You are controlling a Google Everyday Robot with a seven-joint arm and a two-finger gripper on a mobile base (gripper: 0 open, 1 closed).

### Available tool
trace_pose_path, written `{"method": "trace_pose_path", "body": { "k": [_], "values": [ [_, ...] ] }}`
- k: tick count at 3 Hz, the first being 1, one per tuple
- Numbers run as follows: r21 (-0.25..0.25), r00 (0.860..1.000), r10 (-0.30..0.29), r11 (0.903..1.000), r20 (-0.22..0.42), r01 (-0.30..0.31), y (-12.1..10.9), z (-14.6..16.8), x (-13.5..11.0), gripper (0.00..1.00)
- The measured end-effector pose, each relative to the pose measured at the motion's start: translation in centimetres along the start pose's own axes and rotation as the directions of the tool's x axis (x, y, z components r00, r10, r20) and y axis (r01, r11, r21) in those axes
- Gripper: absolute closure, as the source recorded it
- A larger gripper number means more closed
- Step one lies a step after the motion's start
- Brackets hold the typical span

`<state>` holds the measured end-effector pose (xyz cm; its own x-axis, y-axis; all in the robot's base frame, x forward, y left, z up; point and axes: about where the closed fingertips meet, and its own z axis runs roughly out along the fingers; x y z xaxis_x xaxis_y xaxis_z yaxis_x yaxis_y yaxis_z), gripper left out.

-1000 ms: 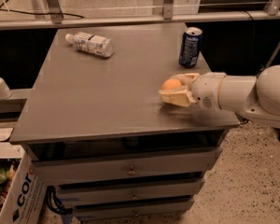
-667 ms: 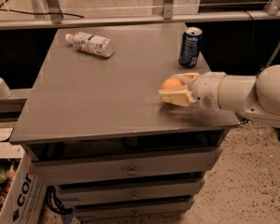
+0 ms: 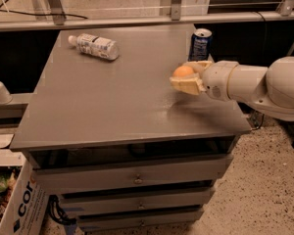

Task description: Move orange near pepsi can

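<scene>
The orange [image 3: 183, 71] sits between the cream fingers of my gripper [image 3: 188, 77], which is shut on it over the right part of the grey table [image 3: 112, 102]. The white arm reaches in from the right edge. The pepsi can [image 3: 201, 44], dark blue with a silver top rim, stands upright near the table's far right corner, just behind and slightly right of the gripper. A small gap shows between the orange and the can.
A clear plastic bottle with a white label [image 3: 94, 46] lies on its side at the table's far left. Drawers [image 3: 137, 179] are below the tabletop. A cardboard box [image 3: 14, 204] stands on the floor at the left. A metal frame rail [image 3: 137, 19] runs behind the table.
My gripper, with the orange in it, has moved up in the picture, toward the pepsi can. The can and the bottle have not moved.
</scene>
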<state>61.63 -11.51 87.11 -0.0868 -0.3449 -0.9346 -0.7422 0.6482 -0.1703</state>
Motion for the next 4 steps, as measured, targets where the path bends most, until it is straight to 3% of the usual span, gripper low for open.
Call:
{"method": "trace_pose_path", "body": {
  "k": [2, 4],
  "values": [
    [0.123, 0.999, -0.034, 0.9918, -0.007, 0.034, -5.6, 0.6, -0.2, 1.0],
    [0.22, 0.998, -0.03, 0.9747, -0.057, 0.041, -8.6, -0.9, 1.9, 1.0]
  ]
}}
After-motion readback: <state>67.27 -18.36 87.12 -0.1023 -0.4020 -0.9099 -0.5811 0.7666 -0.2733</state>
